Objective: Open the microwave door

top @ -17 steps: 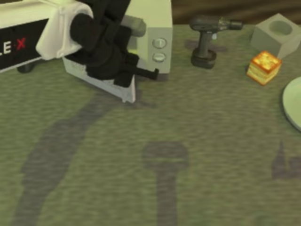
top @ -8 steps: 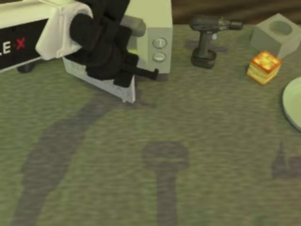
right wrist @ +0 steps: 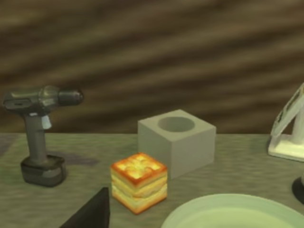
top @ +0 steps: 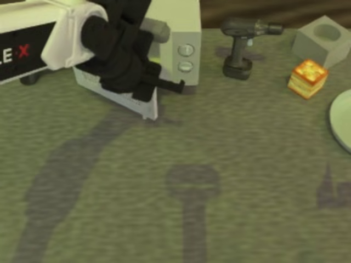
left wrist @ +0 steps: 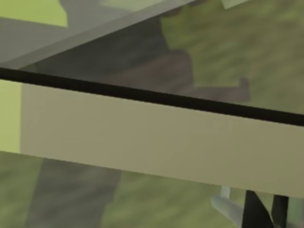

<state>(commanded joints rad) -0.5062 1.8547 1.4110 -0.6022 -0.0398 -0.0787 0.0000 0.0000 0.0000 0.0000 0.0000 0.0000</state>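
A: Top view first. Where's the microwave?

B: Far left of the tabletop (top: 219,164). Microwave (top: 184,27) is cream-white w/ two round knobs on its front panel. The microwave door (top: 140,101) is swung out toward the near side, its free edge pointing near-right.

A: And the left gripper?

B: Left gripper (top: 170,85) sits right at the door's free edge, in front of the oven, arm coming in from the left. Black fingers lie close together there, but whether they're clamped on the handle I can't tell; the wrist body covers that spot.

A: Other stuff?

B: Right of the oven: a dark cordless drill (top: 241,46) standing upright, then a grey cube with a round hole (top: 321,38) at far right, an orange-yellow block (top: 308,78) just near of it, and a pale plate (top: 343,120) cut by the right edge.

A: Left wrist view?

B: Very close. A pale door edge w/ a dark line runs across, green tabletop beyond. Probably one dark fingertip (left wrist: 256,211) shows, hard to say more.

A: Right wrist view?

B: Drill, cube, block, plate rim. A dark finger (right wrist: 92,213) of the right gripper pokes in; its opening isn't visible. Right arm not seen from above.
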